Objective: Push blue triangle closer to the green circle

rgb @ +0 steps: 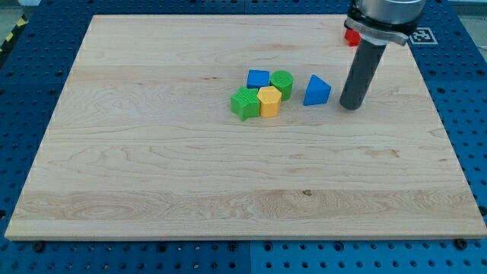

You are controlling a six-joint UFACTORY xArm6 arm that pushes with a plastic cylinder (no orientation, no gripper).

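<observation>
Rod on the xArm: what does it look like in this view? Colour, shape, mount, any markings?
A straight, dark grey cylindrical rod; my tip is its flat lower end, with no visible markings. Above it sits a wider grey, disc-like collar under the arm's dark body, cut off at the view's top. A small red part shows beside the collar. No cables are visible.

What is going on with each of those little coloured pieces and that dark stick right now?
blue triangle: lying flat, apart from the cluster, just right of the green circle.
green circle: in the cluster, beside the blue cube.
blue cube: at the cluster's top left.
yellow block: beside the green star.
green star: at the cluster's left.
red block: partly hidden behind the arm.
my tip: on the board, right of the blue triangle, a small gap between.
</observation>
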